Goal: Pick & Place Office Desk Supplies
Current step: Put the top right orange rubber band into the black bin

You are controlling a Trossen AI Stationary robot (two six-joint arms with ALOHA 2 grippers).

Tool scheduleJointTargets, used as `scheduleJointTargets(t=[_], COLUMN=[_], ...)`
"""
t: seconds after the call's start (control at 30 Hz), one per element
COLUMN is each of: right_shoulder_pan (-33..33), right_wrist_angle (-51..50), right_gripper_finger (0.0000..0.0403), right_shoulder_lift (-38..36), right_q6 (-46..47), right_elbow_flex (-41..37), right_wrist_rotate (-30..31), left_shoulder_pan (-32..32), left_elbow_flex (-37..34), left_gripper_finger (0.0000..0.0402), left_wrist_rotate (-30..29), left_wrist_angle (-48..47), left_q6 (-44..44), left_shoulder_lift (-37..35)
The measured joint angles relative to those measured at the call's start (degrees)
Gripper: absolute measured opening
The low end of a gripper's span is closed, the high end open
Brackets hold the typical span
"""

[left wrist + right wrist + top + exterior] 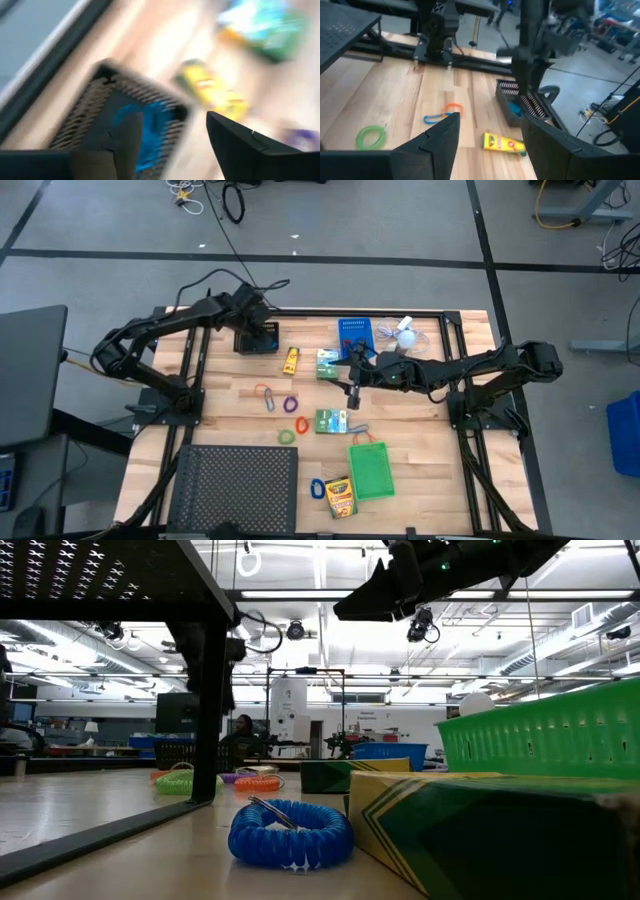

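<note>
My left gripper (172, 145) hangs open over a small black bin (258, 338) at the far left of the table. Something blue (142, 127) lies inside the bin, below the fingers. A yellow tube (291, 360) and a green-white box (327, 365) lie just right of the bin. My right gripper (492, 145) hovers open above mid-table (352, 387), holding nothing. Coloured loops (266, 395) lie scattered mid-table, and a second green-white box (330, 421) sits nearer the front. A blue bin (354, 335) stands at the back. A green bin (371, 470), a crayon box (340, 497) and a blue loop (290, 835) sit near the front.
A large black mesh tray (235, 485) fills the near left corner. A white mini fan (405, 332) stands beside the blue bin at the back. Bare wood shows along the table's left side and at its right, under my right arm.
</note>
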Motion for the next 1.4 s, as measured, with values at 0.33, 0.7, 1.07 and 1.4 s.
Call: scheduleJointTargets(t=[0.33,0.7,1.07,1.4], right_shoulder_pan=[0.40,4.27,8.51,9.77], right_wrist_angle=[-14.93,-39.10,-47.79,-47.49], right_gripper_finger=[0.0220,0.0219,0.0219,0.0219], right_shoulder_lift=[0.00,0.02,1.11,8.15], right_q6=[5.89,18.18,25.88,26.60], right_elbow_flex=[0.02,0.02,0.07,0.04], right_wrist_rotate=[-5.20,-10.01,-13.03,-13.44], left_shoulder_pan=[-10.31,-27.13,-32.22,-32.13], left_elbow_flex=[-0.01,-0.53,-1.25,-1.25], left_gripper_finger=[0.0233,0.0233,0.0233,0.0233], left_wrist_rotate=[19.31,9.51,4.30,4.08], left_wrist_angle=[11.89,20.18,21.65,21.78], left_q6=[5.92,8.05,7.32,6.75], left_shoulder_lift=[-6.96,-8.91,-8.86,-8.86])
